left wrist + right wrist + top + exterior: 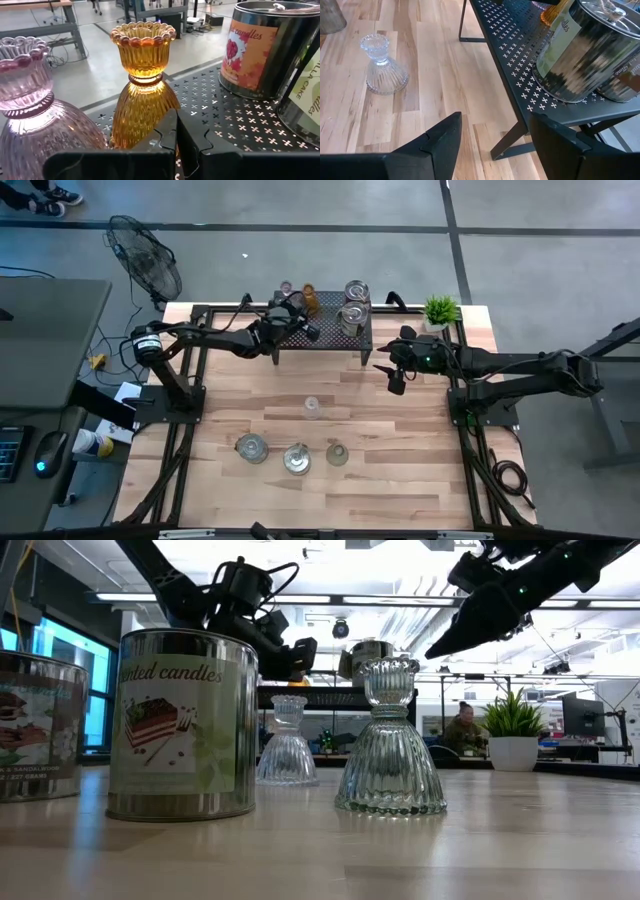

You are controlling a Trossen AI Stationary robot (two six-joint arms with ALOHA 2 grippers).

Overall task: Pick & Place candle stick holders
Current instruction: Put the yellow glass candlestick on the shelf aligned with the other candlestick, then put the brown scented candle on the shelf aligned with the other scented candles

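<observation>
My left end effector [176, 142], fingers pressed together and empty, sits over the black perforated shelf [240, 125] just in front of the amber holder [143, 85], with the pink holder [35, 105] beside it and two candle tins [354, 308] farther along. My right end effector [495, 137], spread wide and empty, hangs by the shelf's other end. A clear holder [312, 408] stands alone mid-bench [400, 470], and two more candle tins and another clear holder form a row nearer the front.

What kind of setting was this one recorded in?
Probably an open lab or workshop: a wooden table on a bare concrete floor with a floor fan nearby, and desks, monitors and a seated person in the room behind.
</observation>
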